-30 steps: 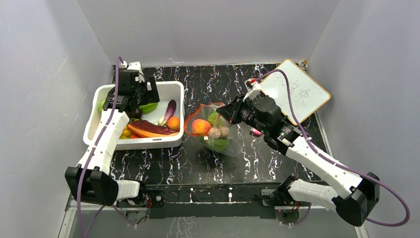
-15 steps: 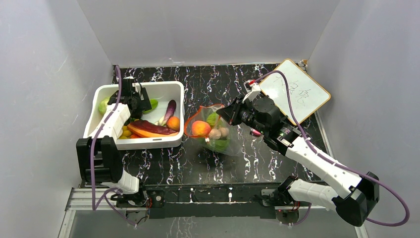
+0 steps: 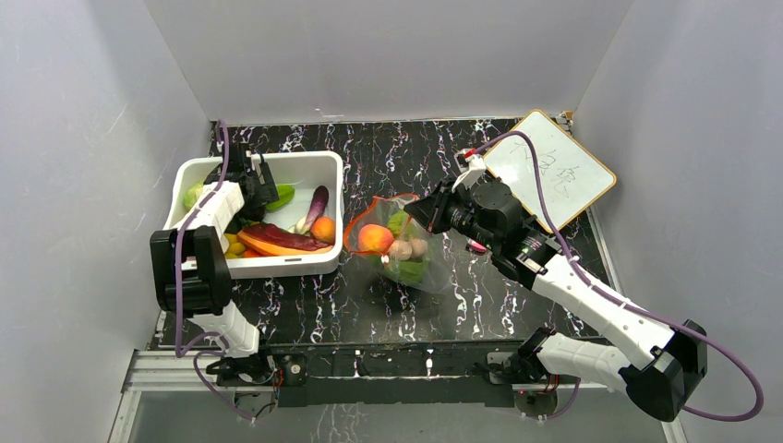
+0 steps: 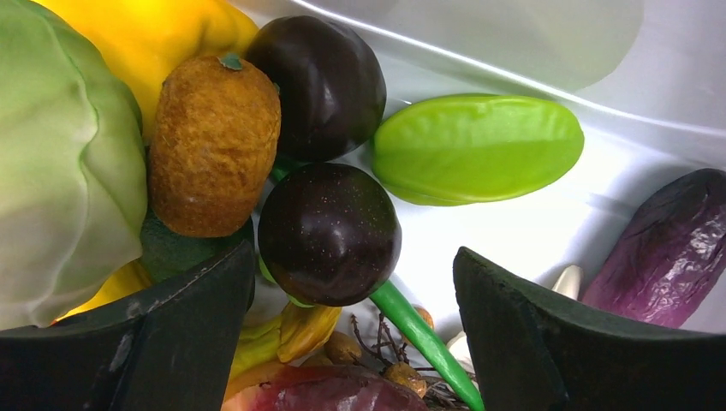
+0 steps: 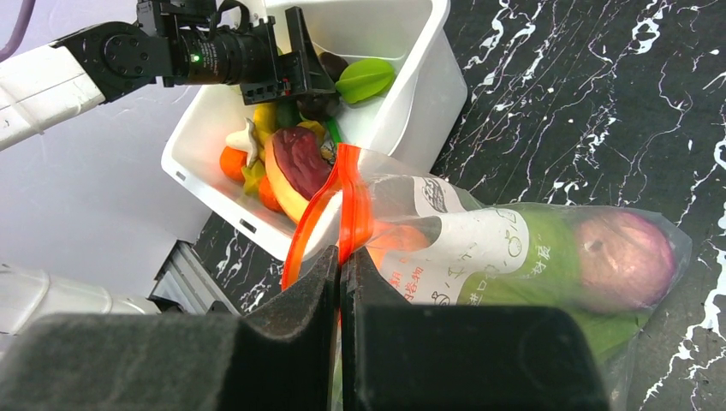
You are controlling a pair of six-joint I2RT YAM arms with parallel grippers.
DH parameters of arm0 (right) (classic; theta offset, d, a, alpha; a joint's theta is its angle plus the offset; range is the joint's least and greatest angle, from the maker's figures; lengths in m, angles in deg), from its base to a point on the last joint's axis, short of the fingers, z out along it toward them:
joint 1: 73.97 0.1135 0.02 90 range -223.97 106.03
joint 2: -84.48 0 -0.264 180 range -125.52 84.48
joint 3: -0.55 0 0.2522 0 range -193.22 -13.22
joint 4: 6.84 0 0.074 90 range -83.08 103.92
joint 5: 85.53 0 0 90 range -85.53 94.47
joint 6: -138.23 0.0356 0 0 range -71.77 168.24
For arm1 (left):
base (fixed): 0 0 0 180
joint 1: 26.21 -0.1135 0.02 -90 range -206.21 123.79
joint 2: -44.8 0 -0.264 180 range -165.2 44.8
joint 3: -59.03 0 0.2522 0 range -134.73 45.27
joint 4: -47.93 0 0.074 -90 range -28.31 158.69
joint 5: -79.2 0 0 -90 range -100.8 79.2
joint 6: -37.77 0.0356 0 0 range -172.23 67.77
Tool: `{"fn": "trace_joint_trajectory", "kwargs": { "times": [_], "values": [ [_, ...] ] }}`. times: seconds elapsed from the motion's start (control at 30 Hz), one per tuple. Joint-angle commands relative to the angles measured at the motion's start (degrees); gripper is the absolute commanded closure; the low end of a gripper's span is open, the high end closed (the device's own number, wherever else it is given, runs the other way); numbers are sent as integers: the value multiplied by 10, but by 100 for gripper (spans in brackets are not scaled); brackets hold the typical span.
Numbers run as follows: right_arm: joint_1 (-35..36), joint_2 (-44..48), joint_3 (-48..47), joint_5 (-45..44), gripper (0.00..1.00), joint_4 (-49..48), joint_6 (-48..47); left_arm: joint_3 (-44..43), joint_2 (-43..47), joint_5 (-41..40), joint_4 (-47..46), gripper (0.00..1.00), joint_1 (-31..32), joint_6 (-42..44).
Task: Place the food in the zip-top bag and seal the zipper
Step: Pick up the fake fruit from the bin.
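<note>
Jaws of the left gripper point(image 4: 353, 253) are gaping wide inside the white bin point(image 3: 277, 268), far left, over a dark plum point(image 4: 330, 233). Those of the right gripper point(image 5: 340, 257) are pinching the zip-top bag point(image 3: 420, 272) by its zipper point(image 5: 353, 197), just right of the bin; a peach point(image 3: 374, 237) and mushrooms point(image 3: 406, 246) are lying inside.

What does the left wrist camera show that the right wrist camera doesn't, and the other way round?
Only left wrist: a cabbage and a brown fuzzy fruit, close up. Only right wrist: the right hand shut on the zipper of the zip-top bag. Both: the green fruit and the white bin.
</note>
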Motion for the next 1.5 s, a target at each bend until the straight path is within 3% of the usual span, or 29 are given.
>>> {"fn": "trace_joint_trajectory", "kwargs": {
  "times": [0.0,0.5,0.77,1.1,1.47],
  "values": [
    [2,20,-24,-9,100,-48,-13,-15,-1,-2,-10,17,-7,8],
    [2,31,-23,-6,100,-48,-6,-21,-36,10,-8,27,-9,30],
    [2,42,-19,-8,100,-45,-3,-26,-30,24,12,45,-9,39],
    [2,40,-19,-9,100,-39,-1,-3,51,65,24,61,-9,23],
    [2,32,-23,-18,100,-24,-1,16,154,162,44,65,-9,4]
  ]
}}
